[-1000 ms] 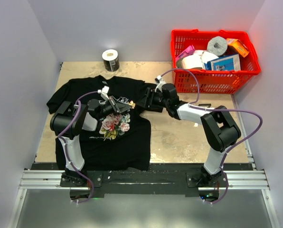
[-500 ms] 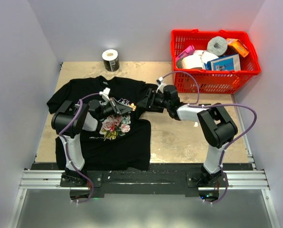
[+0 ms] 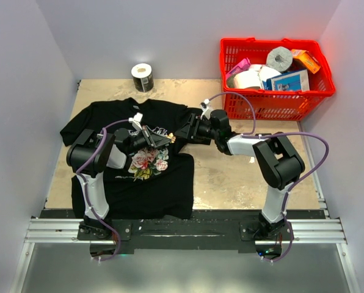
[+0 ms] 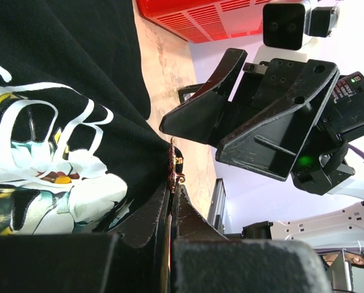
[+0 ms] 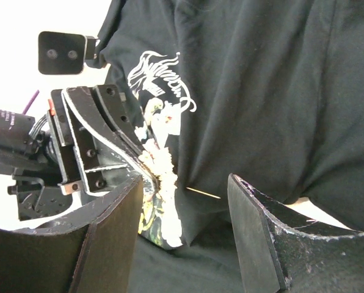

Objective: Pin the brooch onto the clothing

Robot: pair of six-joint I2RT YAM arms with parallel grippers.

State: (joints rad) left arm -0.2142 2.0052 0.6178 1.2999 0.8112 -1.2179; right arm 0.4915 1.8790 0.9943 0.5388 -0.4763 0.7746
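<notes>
Currently counted: one black short-sleeved fabric T-shirt (image 3: 133,183), soft and creased, with pink roses and white script printed on it, and one tiny gold flower-shaped metallic brooch (image 4: 174,168). The left gripper (image 4: 173,196) has its fingers pinched together on the brooch, at 3 o'clock of the print by a shirt fold; contact is unclear. The right gripper (image 5: 185,186) has its fingers spread apart, near the brooch. One red plastic lattice basket (image 3: 273,105) sits at 1 o'clock and one black-and-white roll (image 3: 143,74) at 11 o'clock. Worn tan tabletop (image 3: 243,177), pale plain walls.
</notes>
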